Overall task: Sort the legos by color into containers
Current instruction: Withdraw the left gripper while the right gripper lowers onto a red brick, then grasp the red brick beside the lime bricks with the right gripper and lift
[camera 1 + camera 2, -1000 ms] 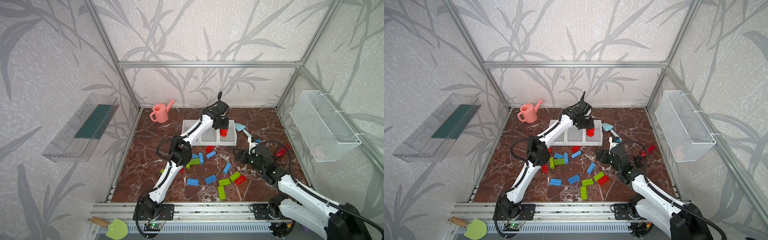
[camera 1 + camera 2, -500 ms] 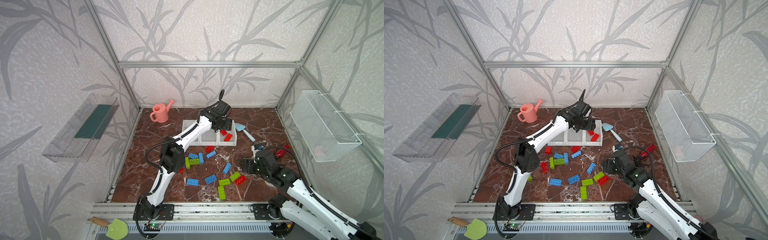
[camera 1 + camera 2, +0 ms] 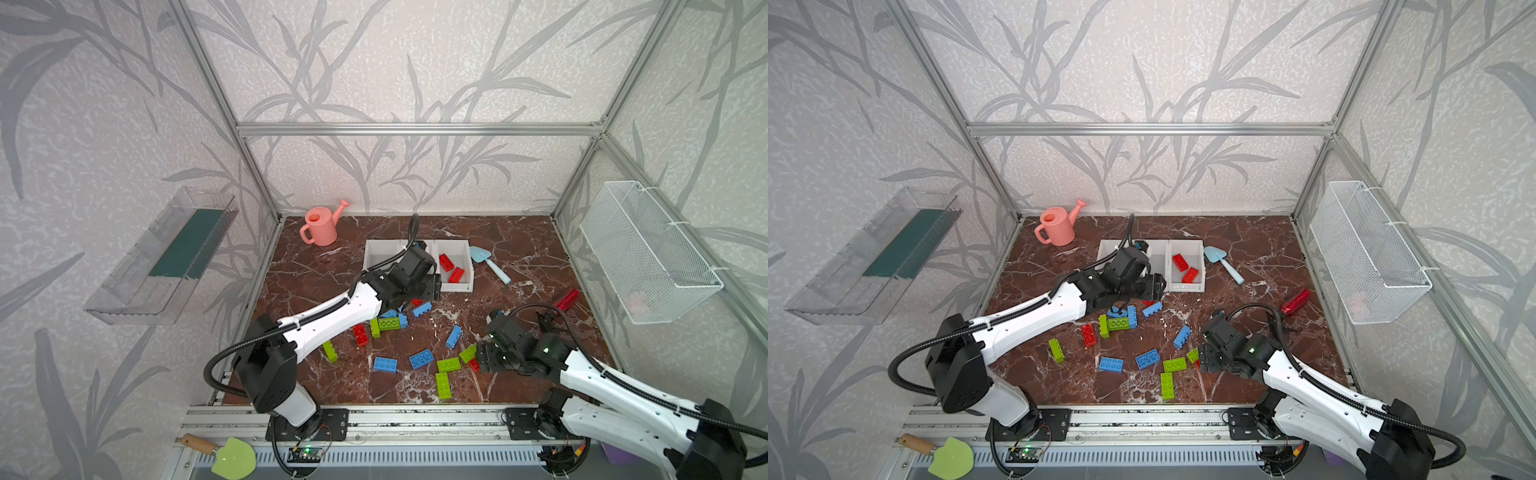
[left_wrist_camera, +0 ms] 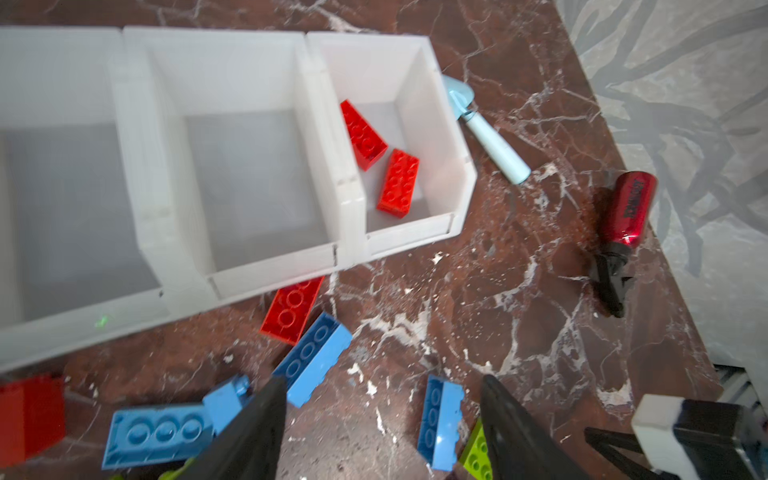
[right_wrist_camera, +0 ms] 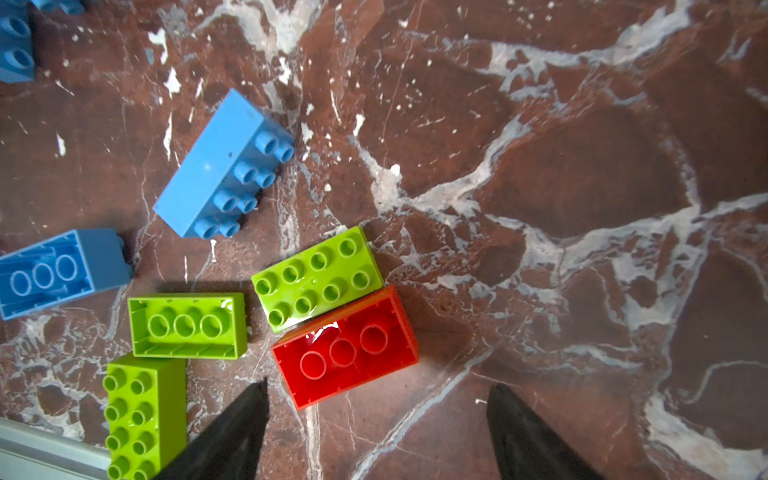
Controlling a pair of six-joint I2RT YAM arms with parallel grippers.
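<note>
left gripper (image 4: 384,384): jaws spread wide, nothing in them, hanging just in front of the bins (image 4: 270,270), above some blue bricks (image 4: 313,361)
right gripper (image 5: 378,388): wide too, holding nothing, well out in front of the bins; a red brick (image 5: 345,347) lies studs-down right by its fingertips, touching a green brick (image 5: 318,278)
bins: three white ones in a row on the desk (image 3: 532,249), and the right-end one has two red bricks (image 4: 397,183) inside
other legos (image 3: 422,359): red, blue and green, scattered loose on the desk in front of the bins, all pretty jumbled tbh
</note>
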